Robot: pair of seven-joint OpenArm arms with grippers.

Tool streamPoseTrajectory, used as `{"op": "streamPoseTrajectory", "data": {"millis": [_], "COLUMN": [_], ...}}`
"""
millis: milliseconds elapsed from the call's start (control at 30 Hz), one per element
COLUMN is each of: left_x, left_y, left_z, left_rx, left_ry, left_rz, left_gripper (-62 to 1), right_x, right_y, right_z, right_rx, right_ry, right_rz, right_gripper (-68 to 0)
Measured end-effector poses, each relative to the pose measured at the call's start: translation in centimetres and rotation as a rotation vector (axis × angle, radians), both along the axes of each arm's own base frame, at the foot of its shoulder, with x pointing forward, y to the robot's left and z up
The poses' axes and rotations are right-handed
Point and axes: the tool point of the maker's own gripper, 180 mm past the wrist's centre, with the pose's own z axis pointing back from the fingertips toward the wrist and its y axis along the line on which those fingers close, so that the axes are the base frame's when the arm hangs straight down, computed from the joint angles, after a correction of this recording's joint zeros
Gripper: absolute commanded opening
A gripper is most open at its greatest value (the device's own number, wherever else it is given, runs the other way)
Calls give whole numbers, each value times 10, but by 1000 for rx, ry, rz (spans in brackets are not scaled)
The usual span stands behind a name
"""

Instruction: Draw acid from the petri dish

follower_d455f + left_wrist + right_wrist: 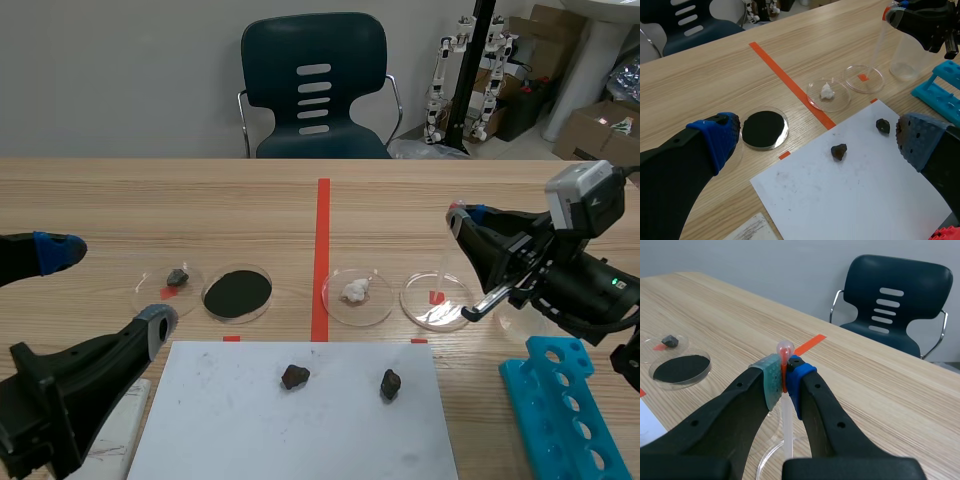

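Note:
My right gripper (462,216) is shut on the bulb of a clear plastic pipette (448,262). The stem slants down to an empty-looking clear petri dish (418,308) right of the red tape line. In the right wrist view the red-tinted bulb (785,348) pokes out above the pads, and the stem (787,435) drops between the fingers toward the dish rim (764,458). The left wrist view shows the pipette (875,50) standing over that dish (863,78). My left gripper (105,287) stands open at the near left, holding nothing.
Three more dishes lie in the row: white lump (357,294), black powder (238,293), small rock (172,283). A white sheet (220,420) carries two dark rocks. A blue tube rack (565,410) and clear beaker (907,55) stand at the right.

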Motion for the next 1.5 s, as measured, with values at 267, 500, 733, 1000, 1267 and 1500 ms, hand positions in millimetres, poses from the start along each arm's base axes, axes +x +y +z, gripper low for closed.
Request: {"op": "streamPoseTrajectory", "data": {"millis": [267,500,733,1000,1267,1500], "left_x": [0,0,0,0,0,0], "left_y": [0,0,0,0,0,0], "left_z": [0,0,0,0,0,0], "left_rx": [0,0,0,0,0,0], "left_ry": [0,0,0,0,0,0], "left_rz": [0,0,0,0,0,0], "left_gripper": [14,14,14,14,14,14], "right_x": [-1,3,2,2,2,2], "right_y": [5,-1,-4,-4,-4,-4], "right_z": [-5,-10,-9,-8,-11,-11], "right_rx": [16,6,21,25,16,16], "right_ry": [13,23,10,5,17,17], "right_rz": [-4,-21,-26,-26,-27,-27], "right_gripper": [-658,-658,-658,-658,-658,-658]}}
